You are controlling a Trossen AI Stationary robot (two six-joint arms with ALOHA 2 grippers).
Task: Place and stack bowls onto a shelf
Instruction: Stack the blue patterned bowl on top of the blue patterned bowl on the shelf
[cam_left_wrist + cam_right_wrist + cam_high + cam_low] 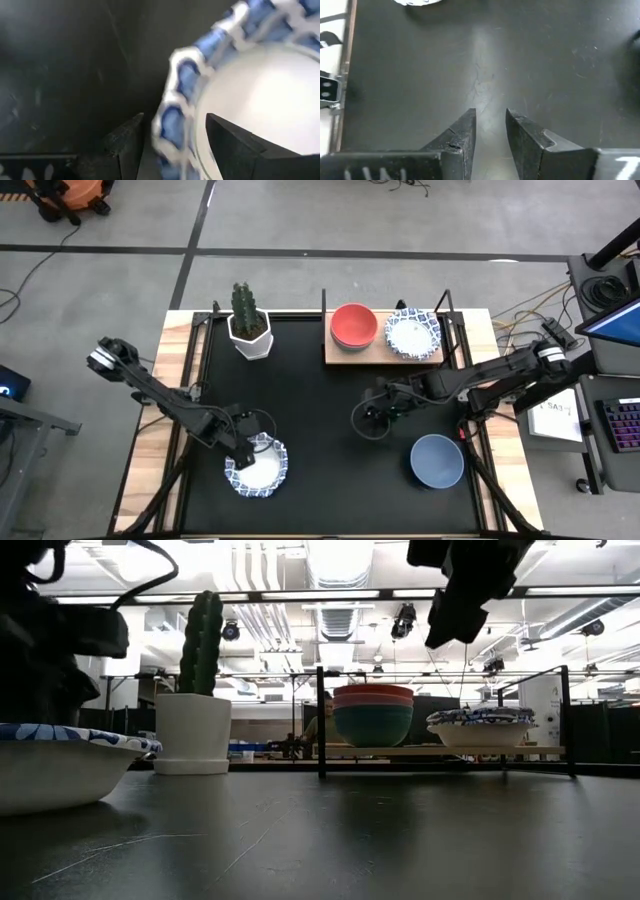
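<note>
While straddling the rim of the patterned bowl (240, 90), left claw (170, 145) wide, right claw (490, 132) narrowly parted, empty over the desk (320, 470).

1. A light-wood shelf (385, 356) with thin black upright posts stands at the upper centre-right of the high view, at the far edge of the black surface.
2. On its left half sits a nested stack of plain bowls (353, 326), upright; the low view shows red on top, pink beneath, green at the bottom (373, 718).
3. On its right half rest white bowls with blue patterned scalloped rims (412, 332), upright, just beside the stack.
4. A plain blue bowl (437, 461) sits upright on the surface at lower right.
5. Another white, blue-rimmed bowl (257, 466) sits upright at lower left; the left wrist view shows dark fingers (235, 145) straddling its rim (175, 100).
</note>
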